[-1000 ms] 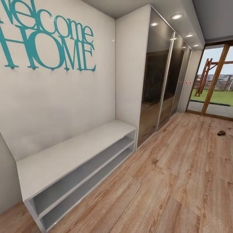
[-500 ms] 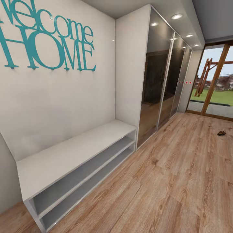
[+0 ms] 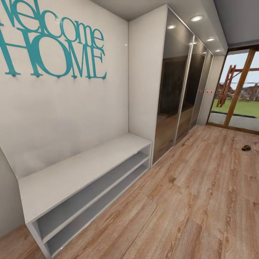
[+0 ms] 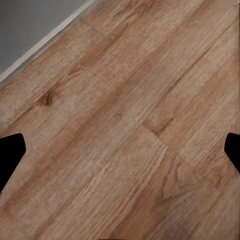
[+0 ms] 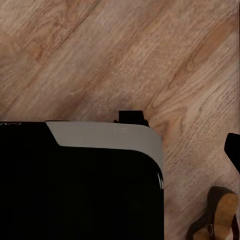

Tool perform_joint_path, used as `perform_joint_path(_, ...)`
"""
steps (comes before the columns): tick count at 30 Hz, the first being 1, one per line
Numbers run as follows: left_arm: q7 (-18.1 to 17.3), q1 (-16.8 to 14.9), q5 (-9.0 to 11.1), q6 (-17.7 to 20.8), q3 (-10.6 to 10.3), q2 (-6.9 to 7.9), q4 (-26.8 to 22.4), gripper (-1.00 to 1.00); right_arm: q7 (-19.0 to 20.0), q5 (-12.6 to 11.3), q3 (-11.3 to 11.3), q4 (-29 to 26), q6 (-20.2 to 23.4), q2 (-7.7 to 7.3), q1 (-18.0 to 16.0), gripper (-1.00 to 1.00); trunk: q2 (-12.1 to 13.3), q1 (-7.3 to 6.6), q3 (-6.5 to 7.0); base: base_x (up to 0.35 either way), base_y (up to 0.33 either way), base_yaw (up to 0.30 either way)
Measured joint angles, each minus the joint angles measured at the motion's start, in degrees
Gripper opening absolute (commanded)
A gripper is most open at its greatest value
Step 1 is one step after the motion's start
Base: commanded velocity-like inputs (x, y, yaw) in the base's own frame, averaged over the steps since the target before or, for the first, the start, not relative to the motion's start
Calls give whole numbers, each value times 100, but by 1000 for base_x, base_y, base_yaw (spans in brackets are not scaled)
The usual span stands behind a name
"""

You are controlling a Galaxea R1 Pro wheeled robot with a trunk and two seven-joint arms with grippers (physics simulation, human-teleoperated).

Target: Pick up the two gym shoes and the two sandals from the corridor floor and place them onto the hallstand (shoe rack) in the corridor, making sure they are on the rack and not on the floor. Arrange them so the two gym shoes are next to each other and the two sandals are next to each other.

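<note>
One small brown sandal (image 3: 246, 148) lies far off on the corridor floor (image 3: 201, 201), near the glass door. The right wrist view shows a brown sandal (image 5: 220, 216) with a tan sole on the planks beside my dark base (image 5: 80, 185). My left gripper (image 4: 120, 152) hangs open over bare planks, its black fingertips (image 4: 10, 155) at the picture's two sides. My right gripper (image 5: 120, 150) is open too, with one fingertip (image 5: 233, 150) showing at the edge. The gym shoes are out of view.
A plain low white two-tier shoe rack stands against the wall under teal "Welcome HOME" lettering (image 3: 54, 46). Beyond it runs a mirrored wardrobe (image 3: 180, 90). A wood-framed glass door (image 3: 239, 93) closes the corridor's far end. Open plank floor stretches between.
Nothing in the corridor has moved. Only the outdoor scenery behind the glass door looks slightly different.
</note>
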Motion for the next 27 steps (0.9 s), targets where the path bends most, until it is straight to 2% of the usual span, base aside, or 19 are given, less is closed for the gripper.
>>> perform_joint_path(27, -7, -1, 22, -18, 0, -8, -84, 100, -3, -42, -59, -93, -18, 14, 0, 100, 0, 0, 0, 0, 5, 0)
